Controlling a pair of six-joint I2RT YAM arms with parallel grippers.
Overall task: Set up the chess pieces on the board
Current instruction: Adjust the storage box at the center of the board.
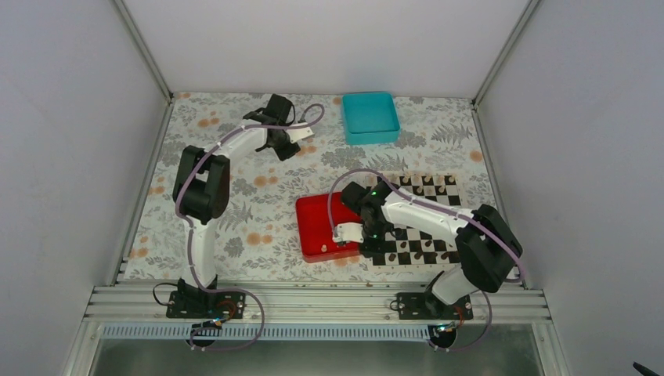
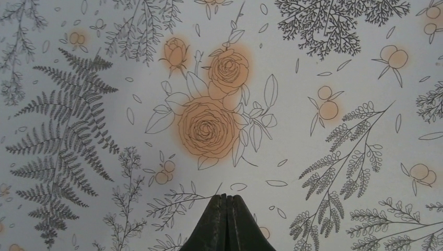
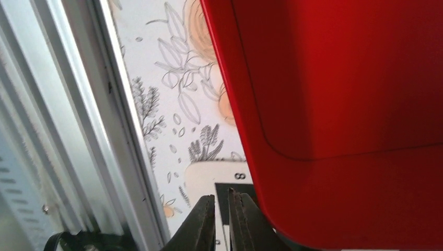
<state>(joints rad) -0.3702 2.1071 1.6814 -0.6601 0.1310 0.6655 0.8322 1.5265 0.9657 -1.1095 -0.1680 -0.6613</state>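
Floral counter (image 1: pixel 250 211), left jaws together over bare print, right jaws all but together on nothing, board (image 3: pixel 201 180) corner under them and tray (image 1: pixel 313 223) just beside, so I'd open up and line up square before the next pinch.

The board (image 1: pixel 440 196) lies flat on the table just right of the red tray (image 1: pixel 317 227). It is black-and-white checkered with a pale border, and small pale pieces (image 1: pixel 429 188) stand along its far rows and dark ones along its near rows.

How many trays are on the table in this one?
2. The teal tray sits at the far edge. The red tray sits nearer, just left of the board. No others show.
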